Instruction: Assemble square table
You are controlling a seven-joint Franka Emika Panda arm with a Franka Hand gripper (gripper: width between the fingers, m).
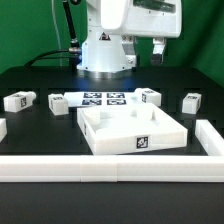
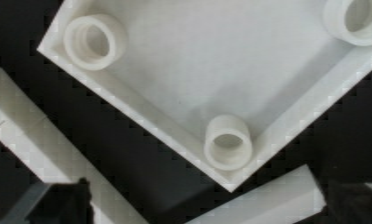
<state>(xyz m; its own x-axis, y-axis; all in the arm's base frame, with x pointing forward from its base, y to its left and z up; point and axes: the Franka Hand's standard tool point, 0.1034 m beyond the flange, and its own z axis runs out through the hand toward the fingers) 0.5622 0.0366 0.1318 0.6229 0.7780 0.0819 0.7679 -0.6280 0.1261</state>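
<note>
**White top untouched, gripper wide above it**

Nearest me, the long white bar (image 1: pixel 110 166) edges the bench (image 1: pixel 40 130). Just behind it lies the square top (image 1: pixel 125 122), rim up, with its corner holes (image 2: pixel 227 140) plain in the wrist view. Loose legs (image 1: pixel 18 101) lie beyond, on either side of the marker board (image 1: pixel 103 99). Above the top, the gripper (image 1: pixel 158 48) hangs clear, fingers spread, holding nothing. My worry is that landing a finger on the raised rim would tip or skid the top, and a careless grab could knock a leg away.
</note>
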